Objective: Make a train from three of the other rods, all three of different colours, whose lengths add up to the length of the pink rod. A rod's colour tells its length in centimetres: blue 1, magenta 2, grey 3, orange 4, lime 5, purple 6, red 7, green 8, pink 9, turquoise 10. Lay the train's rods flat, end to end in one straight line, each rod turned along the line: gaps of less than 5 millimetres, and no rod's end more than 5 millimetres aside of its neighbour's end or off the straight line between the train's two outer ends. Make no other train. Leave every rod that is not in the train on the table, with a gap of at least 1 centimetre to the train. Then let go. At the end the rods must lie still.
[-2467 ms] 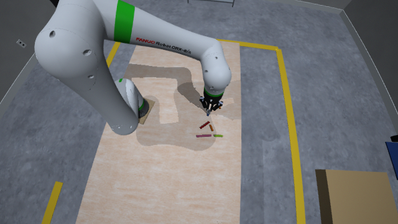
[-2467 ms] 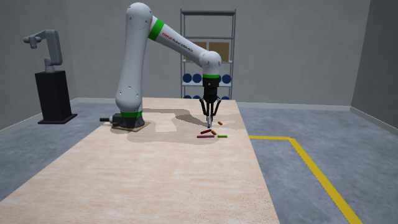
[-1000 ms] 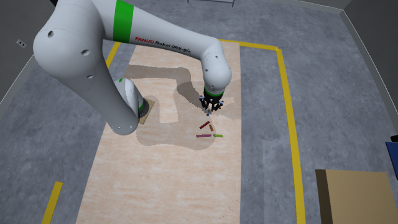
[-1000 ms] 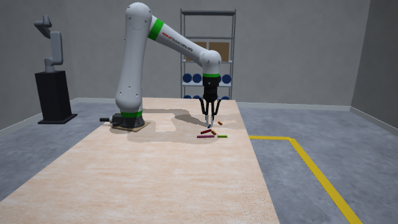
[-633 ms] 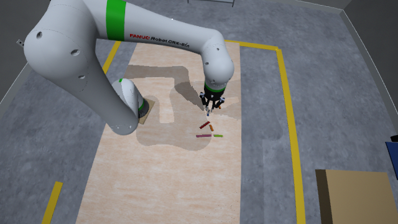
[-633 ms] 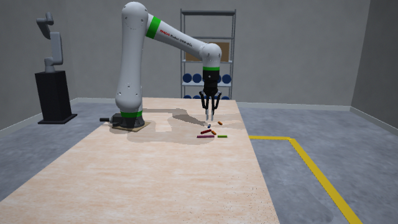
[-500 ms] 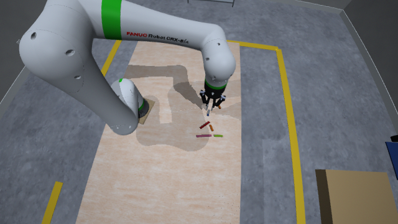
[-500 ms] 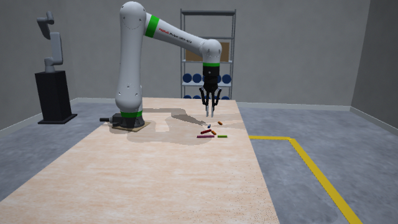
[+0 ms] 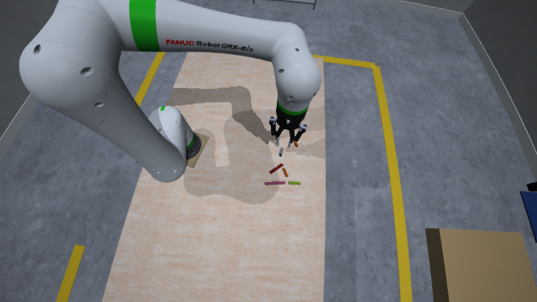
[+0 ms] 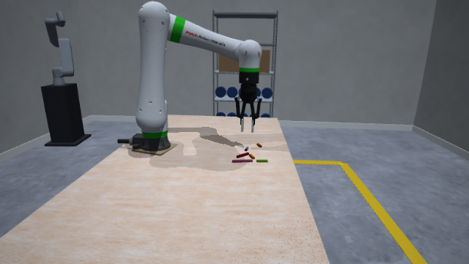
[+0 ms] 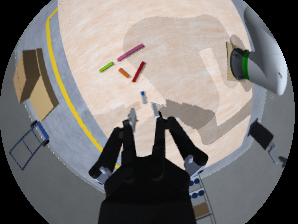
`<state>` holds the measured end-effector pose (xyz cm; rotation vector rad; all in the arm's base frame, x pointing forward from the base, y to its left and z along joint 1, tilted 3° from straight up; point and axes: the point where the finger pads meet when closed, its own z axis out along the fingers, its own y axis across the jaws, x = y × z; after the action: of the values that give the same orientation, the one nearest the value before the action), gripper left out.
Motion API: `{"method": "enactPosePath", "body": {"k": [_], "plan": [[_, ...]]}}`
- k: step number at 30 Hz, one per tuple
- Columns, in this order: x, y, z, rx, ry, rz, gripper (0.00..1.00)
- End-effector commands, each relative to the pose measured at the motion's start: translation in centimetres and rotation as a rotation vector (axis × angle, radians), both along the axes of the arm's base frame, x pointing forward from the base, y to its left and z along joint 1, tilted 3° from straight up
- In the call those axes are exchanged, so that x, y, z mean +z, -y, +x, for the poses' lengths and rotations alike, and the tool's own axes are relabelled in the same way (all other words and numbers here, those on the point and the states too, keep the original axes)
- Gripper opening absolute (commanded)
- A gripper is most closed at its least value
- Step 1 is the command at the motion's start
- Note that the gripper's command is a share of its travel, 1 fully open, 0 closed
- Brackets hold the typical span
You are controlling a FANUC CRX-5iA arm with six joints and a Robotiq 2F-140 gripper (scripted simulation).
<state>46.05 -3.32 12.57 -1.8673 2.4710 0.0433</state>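
1. Black two-finger gripper (image 9: 284, 143) (image 10: 247, 130) (image 11: 144, 110): released, empty, above the table beyond the pink plastic-looking rod (image 9: 274, 183) (image 10: 242, 160) (image 11: 131, 52).
2. Lime rod (image 9: 294, 183) (image 10: 261, 160) (image 11: 106, 67): just beside pink's end; likely wanted a centred, level grasp.
3. Grey rod (image 9: 281, 150) (image 11: 144, 100), blue rod (image 9: 280, 155) (image 10: 246, 149) (image 11: 143, 93): well apart from pink, seemingly aligned; best left undisturbed.

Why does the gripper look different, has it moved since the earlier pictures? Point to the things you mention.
Yes, up: the gripper (image 9: 283, 143) (image 10: 247, 131) (image 11: 144, 110) was down by the table (image 9: 210, 252) (image 10: 146, 202) (image 11: 90, 30), and now it's higher above it.
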Motion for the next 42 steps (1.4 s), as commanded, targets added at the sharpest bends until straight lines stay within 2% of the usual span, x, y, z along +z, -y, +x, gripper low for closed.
{"method": "enactPosePath", "body": {"k": [1,19,26,31,42], "plan": [[0.0,0.0,0.0,0.0,0.0,0.0,1.0],[0.0,0.0,0.0,0.002,0.001,0.0,1.0],[-0.1,0.6,0.4,0.084,0.005,-0.002,1.0],[-0.3,2.3,1.3,0.307,0.015,-0.006,1.0],[-0.8,5.1,2.6,0.661,0.032,-0.013,1.0]]}}
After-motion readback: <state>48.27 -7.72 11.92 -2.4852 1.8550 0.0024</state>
